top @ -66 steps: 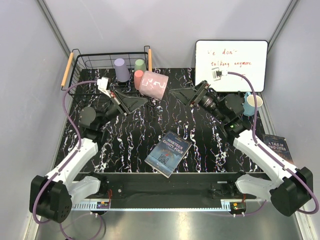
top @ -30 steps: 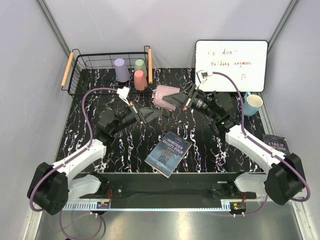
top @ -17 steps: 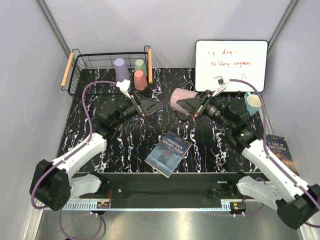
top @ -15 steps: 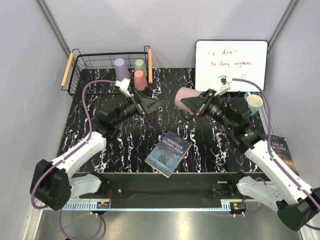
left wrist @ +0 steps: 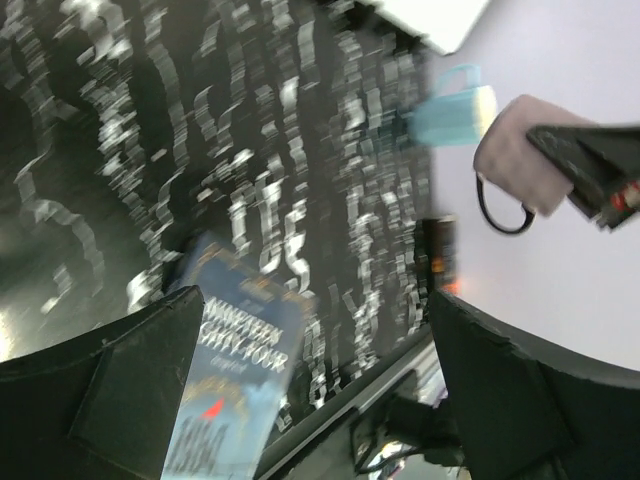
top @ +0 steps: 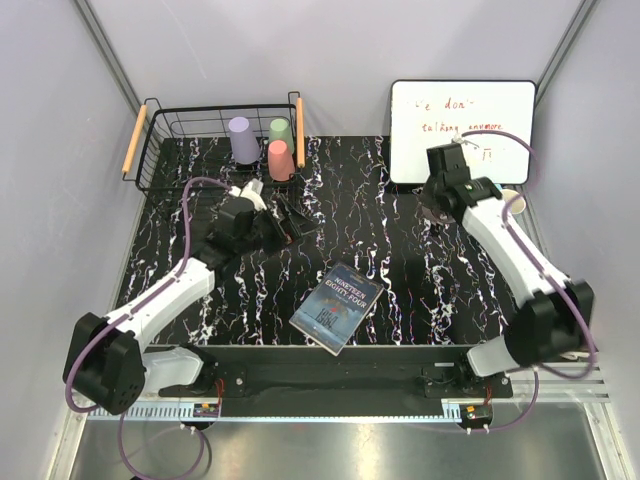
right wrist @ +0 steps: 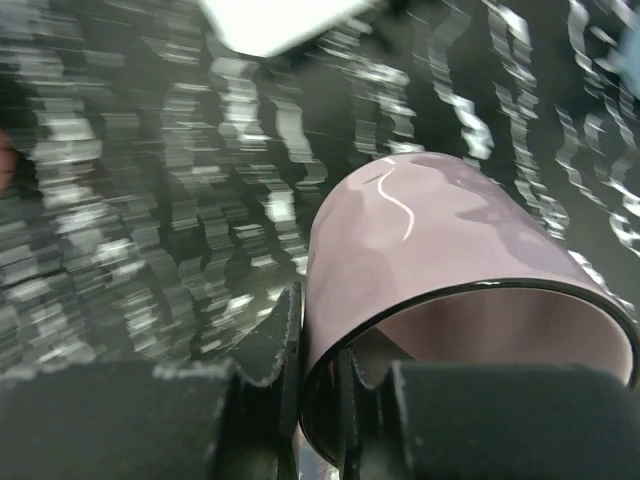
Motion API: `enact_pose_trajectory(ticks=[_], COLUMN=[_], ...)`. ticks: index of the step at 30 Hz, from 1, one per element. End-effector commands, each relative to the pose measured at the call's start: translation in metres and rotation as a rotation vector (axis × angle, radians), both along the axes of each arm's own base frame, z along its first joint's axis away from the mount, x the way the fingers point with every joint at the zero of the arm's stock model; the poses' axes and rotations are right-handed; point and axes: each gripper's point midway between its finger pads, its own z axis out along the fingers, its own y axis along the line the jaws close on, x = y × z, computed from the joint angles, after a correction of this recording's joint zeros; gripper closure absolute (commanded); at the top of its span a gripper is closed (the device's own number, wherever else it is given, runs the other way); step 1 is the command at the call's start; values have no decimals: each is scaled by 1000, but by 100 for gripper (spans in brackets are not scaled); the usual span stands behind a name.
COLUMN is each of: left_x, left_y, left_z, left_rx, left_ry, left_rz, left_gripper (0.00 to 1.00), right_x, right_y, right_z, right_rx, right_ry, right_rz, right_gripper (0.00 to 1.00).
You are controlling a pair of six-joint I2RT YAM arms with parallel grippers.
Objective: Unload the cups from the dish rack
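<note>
My right gripper [right wrist: 320, 400] has swung back beside the whiteboard [top: 462, 128], still clamping the mauve cup [right wrist: 440, 280] by its rim; my left gripper [top: 290, 222] stays spread, empty.

Pretty blurry from here: the left gripper's [left wrist: 310, 390] dark fingers [left wrist: 130, 385] sit spread wide at the bottom. Between them lies a blue book [left wrist: 235, 375] on the black marbled table [left wrist: 150, 150]. Upper right, another gripper's black fingers [left wrist: 590, 170] pinch a mauve cup [left wrist: 520, 150] beside a light blue mug [left wrist: 450, 112].

Right gripper [right wrist: 318, 395] is pinching something's rim, arm reaching toward the whiteboard. Left gripper [left wrist: 300, 390] is gaping empty, arm stretching toward centre.
</note>
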Motion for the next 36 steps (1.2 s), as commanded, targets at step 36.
enact_pose_trajectory(ticks=[36], left_x=[-35], left_y=[3], left_z=[-69], left_rx=[96], left_ry=[218], left_rz=[-19], left_gripper=[1], right_x=[103], right_y=[-131], right_z=[-139], right_rx=[-24], right_ry=[393], right_rz=[-247], right_gripper=[100])
